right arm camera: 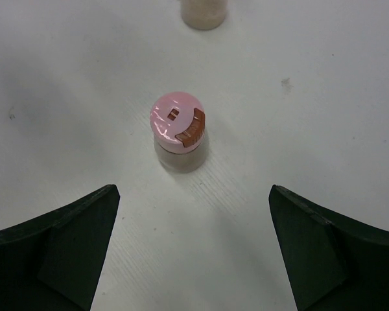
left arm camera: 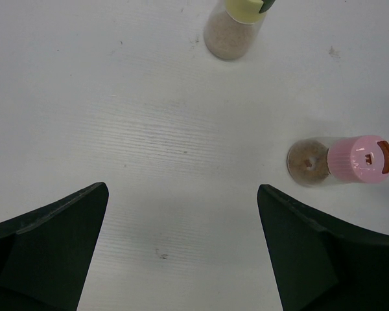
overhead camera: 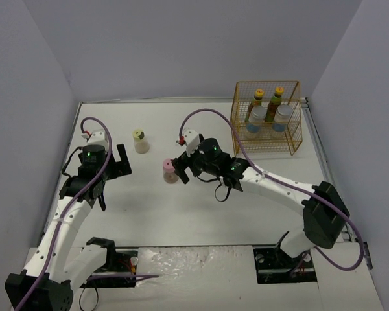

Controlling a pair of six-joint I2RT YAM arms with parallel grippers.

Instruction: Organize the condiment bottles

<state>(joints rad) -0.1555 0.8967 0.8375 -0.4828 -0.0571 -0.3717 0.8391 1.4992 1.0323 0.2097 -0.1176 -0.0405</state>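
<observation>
i record four bottles upright inside the yellow wire basket (overhead camera: 297, 133) on the worktop (overhead camera: 201, 217). two tall dark yellow-capped bottles (overhead camera: 257, 102) stand at its back and two stout silver-lidded bottles (overhead camera: 256, 120) at its front, each pair side by side. the pink-capped bottle (overhead camera: 170, 171) stands upright on the open worktop, well left of the basket and nearer the arm bases. the yellow-green-capped bottle (overhead camera: 140, 140) stands further left of the basket again, also upright. the right gripper (overhead camera: 180, 167) is spread wide on the basket side of the pink-capped bottle; its wrist view shows that bottle ahead of the fingers, untouched. the left gripper (overhead camera: 121, 162) is likewise wide and holds nothing, furthest left from the basket.
</observation>
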